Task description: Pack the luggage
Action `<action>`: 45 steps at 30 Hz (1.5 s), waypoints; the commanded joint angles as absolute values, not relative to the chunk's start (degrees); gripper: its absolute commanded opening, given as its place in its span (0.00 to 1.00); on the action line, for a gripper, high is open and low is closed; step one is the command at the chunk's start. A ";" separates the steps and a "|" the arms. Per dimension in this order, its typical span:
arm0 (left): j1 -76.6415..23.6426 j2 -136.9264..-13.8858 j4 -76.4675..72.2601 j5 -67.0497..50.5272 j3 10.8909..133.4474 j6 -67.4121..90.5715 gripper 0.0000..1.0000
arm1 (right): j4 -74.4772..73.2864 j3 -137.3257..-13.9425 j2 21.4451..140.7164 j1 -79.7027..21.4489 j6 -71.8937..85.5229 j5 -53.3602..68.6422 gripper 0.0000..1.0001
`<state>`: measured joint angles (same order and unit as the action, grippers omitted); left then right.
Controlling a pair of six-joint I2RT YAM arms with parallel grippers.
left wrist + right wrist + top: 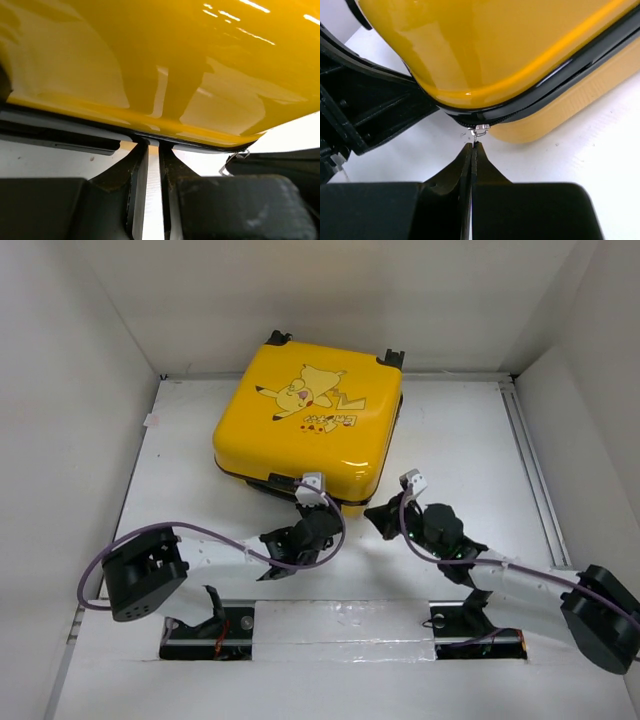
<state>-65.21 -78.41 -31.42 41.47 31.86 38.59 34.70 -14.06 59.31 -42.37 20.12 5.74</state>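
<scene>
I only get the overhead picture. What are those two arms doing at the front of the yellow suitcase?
Observer: The right wrist camera shows the right end effector shut, its tips right at a small silver zipper pull on the suitcase rim.
Operator: Is it holding the pull?
Observer: Can't tell; the tips meet just below it.
Operator: And the left one?
Observer: The left end effector has a narrow gap between its fingers, nothing in it, tips at the suitcase's rim.
</scene>
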 commanded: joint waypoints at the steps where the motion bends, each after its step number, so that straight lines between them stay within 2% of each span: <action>1: -62.31 -80.59 -38.66 42.28 37.35 36.47 0.10 | 24.70 -12.22 56.61 -51.31 25.83 2.56 0.00; 3: -62.31 -81.38 -40.59 38.86 38.05 35.34 0.10 | 24.70 -14.31 56.60 -56.57 27.15 -0.24 0.00; 8: -62.31 -82.97 -40.61 32.26 41.84 34.01 0.12 | 31.02 -22.22 67.81 -61.34 28.92 -6.31 0.00; 11: -62.93 -78.50 -37.54 32.26 39.03 35.41 0.27 | 31.03 -25.31 71.19 -61.35 29.44 -12.03 0.00; 12: -62.93 -73.87 -35.79 32.26 36.59 35.42 0.40 | 31.03 -25.31 71.19 -61.35 29.97 -13.17 0.00; 13: -63.45 -71.04 -33.68 31.73 35.17 35.42 0.64 | 30.42 -25.31 71.19 -61.35 29.97 -14.84 0.00; 14: -63.46 -67.88 -28.88 31.73 33.68 35.42 0.72 | 30.41 -24.70 70.41 -61.35 29.97 -15.38 0.00; 16: -64.94 -57.25 -23.93 36.36 28.93 36.91 0.77 | 28.57 -24.70 70.40 -61.35 29.97 -15.38 0.00; 19: -64.95 -42.44 -12.60 43.47 25.85 41.12 0.73 | 27.42 -24.17 69.87 -60.73 30.49 -15.38 0.00; 21: -61.54 -37.03 -7.93 51.48 25.84 42.63 0.73 | 27.42 -23.65 69.87 -60.73 30.50 -15.38 0.00; 24: -50.48 -34.28 -10.62 53.53 28.64 40.88 0.73 | 27.42 -23.64 69.87 -60.73 29.88 -14.68 0.00; 28: -32.04 -45.06 -7.39 44.33 39.26 47.88 0.81 | 25.49 -24.17 68.73 -60.73 29.88 -14.68 0.00; 29: -22.51 -49.26 -8.34 39.77 41.81 48.51 0.82 | 24.79 -24.17 68.12 -60.73 29.36 -14.68 0.00; 30: -17.63 -51.13 -9.48 29.98 41.84 49.82 0.84 | 24.18 -24.17 68.12 -60.73 29.36 -14.16 0.00; 32: -5.35 -55.69 -13.43 19.05 41.31 54.81 0.83 | 23.47 -24.17 66.19 -60.73 28.74 -14.15 0.00; 35: 0.43 -61.24 -17.39 13.72 42.09 55.90 0.78 | 22.07 -24.17 65.39 -60.73 28.74 -14.15 0.00; 37: 2.80 -68.24 -14.34 10.05 47.09 55.90 0.73 | 22.06 -24.17 64.86 -60.73 27.60 -14.15 0.00; 42: 2.81 -77.24 -17.40 0.37 49.83 56.86 0.40 | 22.58 -24.70 66.44 -61.26 27.60 -14.68 0.00; 43: 2.81 -78.21 -18.19 -0.87 49.83 56.87 0.22 | 23.20 -25.57 67.49 -61.26 26.99 -14.68 0.00; 45: 0.80 -78.93 -20.29 -1.76 48.70 56.87 0.13 | 23.20 -27.50 68.64 -62.75 26.98 -15.55 0.00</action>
